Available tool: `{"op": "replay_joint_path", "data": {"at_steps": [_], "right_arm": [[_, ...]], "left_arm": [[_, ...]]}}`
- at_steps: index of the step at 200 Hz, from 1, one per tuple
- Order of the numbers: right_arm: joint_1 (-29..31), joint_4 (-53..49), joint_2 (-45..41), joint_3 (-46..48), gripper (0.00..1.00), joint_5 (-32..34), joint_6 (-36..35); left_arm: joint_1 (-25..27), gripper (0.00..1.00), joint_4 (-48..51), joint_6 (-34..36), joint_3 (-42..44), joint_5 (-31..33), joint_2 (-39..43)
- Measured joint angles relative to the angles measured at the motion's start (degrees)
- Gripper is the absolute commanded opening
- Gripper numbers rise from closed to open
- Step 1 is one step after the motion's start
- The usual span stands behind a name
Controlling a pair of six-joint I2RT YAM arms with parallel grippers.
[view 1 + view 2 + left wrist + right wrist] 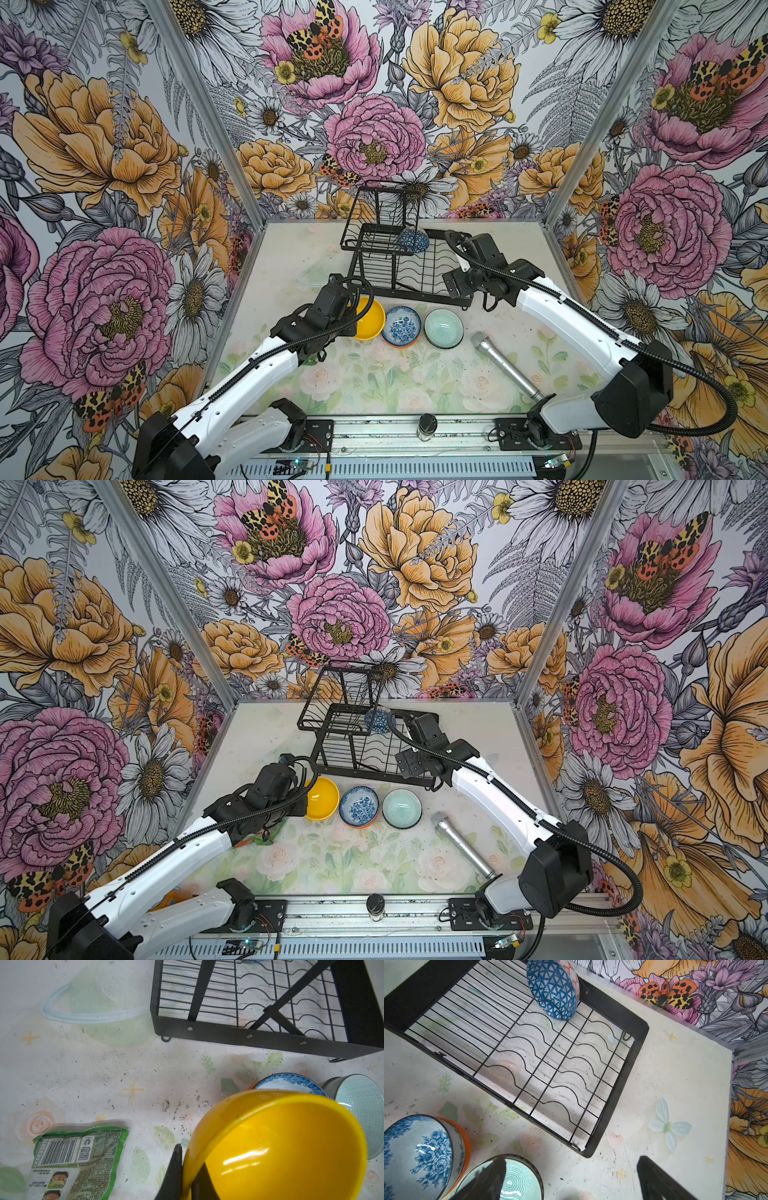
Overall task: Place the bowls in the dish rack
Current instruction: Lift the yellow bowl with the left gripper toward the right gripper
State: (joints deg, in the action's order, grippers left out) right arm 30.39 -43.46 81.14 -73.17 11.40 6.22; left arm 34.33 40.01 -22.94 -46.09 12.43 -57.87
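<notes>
While the left gripper [190,1159] pinches the yellow bowl [280,1147] by its rim, jaws nearly closed, one finger inside the wall and one outside, the hold looks like the weak point. The glaze is smooth and glossy, the wall curved, the contact small. The bowl hangs tilted and could swivel or slip.

- Dish rack [249,1036]: black wire, wavy slots, flat rail, slanting struts. It stands mid-worktop toward the far edge. A rim clipping the rail or a strut would jolt the bowl loose.
- Blue geometric bowl [552,991] stands on edge in the tray's far right corner, with a lattice-patterned bowl [574,978] behind it.
- Floral bowl [402,329] is nested in the orange bowl [464,1142], just before the rack's near rail and close beside the yellow one. A swing could knock the pair.
- Right gripper [571,1167]: jaws wide, empty, over the finely ringed mint bowl [521,1180].
</notes>
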Motion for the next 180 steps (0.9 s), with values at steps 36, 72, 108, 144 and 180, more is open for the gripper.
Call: {"op": "replay_joint_path", "data": {"at_steps": [36,72,108,144,180], "right_arm": [[0.02,0.00,-1.49,0.00,0.99,-1.92,2.05],[0.70,0.04,-4.35,0.00,1.00,-3.19,4.79],[2.93,1.97,-6.93,0.07,1.00,-4.44,7.80],[5.31,3.76,-7.58,0.92,0.99,-6.05,9.90],[6.91,5.60,-7.63,1.49,0.97,-7.65,12.00]], "left_arm": [[1.81,0.00,-1.73,0.85,-3.67,0.92,-1.25],[4.22,0.00,-5.16,0.87,-6.86,1.16,-4.94],[7.21,0.00,-8.50,0.87,-10.97,1.18,-10.78],[8.48,0.00,-10.47,0.87,-13.84,1.16,-14.40],[8.96,0.00,-12.00,0.87,-15.30,1.16,-16.68]]}}
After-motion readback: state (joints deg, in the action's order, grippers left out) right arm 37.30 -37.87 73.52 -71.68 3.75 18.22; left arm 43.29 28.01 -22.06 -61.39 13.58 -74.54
